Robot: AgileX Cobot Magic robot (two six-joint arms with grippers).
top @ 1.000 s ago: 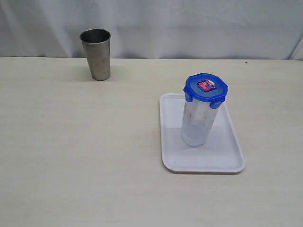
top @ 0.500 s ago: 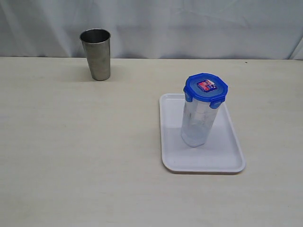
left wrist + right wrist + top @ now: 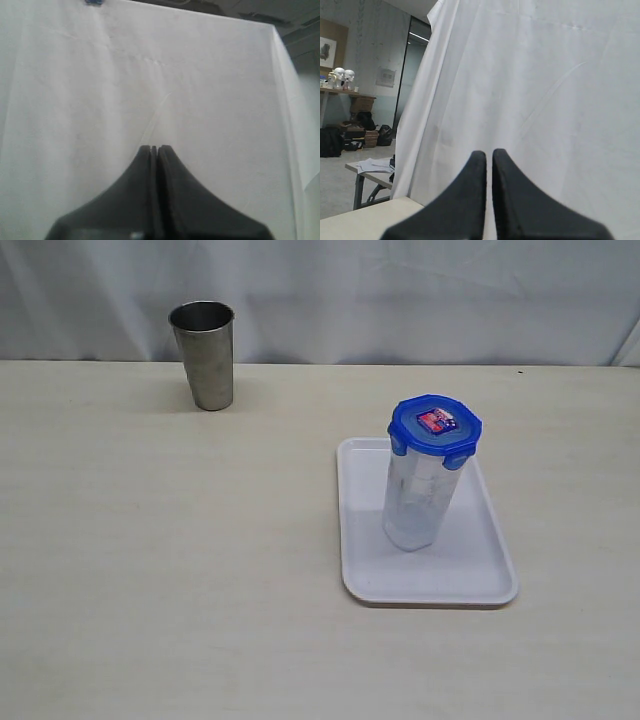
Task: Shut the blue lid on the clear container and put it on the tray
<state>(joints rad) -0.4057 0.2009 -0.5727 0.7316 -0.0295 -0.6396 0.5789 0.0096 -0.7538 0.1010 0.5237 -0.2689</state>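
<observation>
Exterior view showed the blue lid [image 3: 435, 425] sitting square on top of the clear container [image 3: 415, 505], its flaps down against the rim as far as I could tell, so the closing looked done to me; the container stood upright on the tray [image 3: 480, 575], base well inside the low rim, which I'd judge was just where the task wanted it; nothing touched it, and it stood on its own; the tray lay flat on the pale table [image 3: 150, 540], right of the middle; a steel cup [image 3: 203, 355] stood well apart at the far left, by the white cloth backdrop [image 3: 420, 290], out of the way and no part of the job; neither arm showed over the table; the left gripper [image 3: 154, 149] had its jaws pressed together on nothing, facing only white cloth; the right gripper [image 3: 489, 152] was likewise drawn together and empty, pointed at the cloth; my read was that both hung clear because nothing was left to hold.
</observation>
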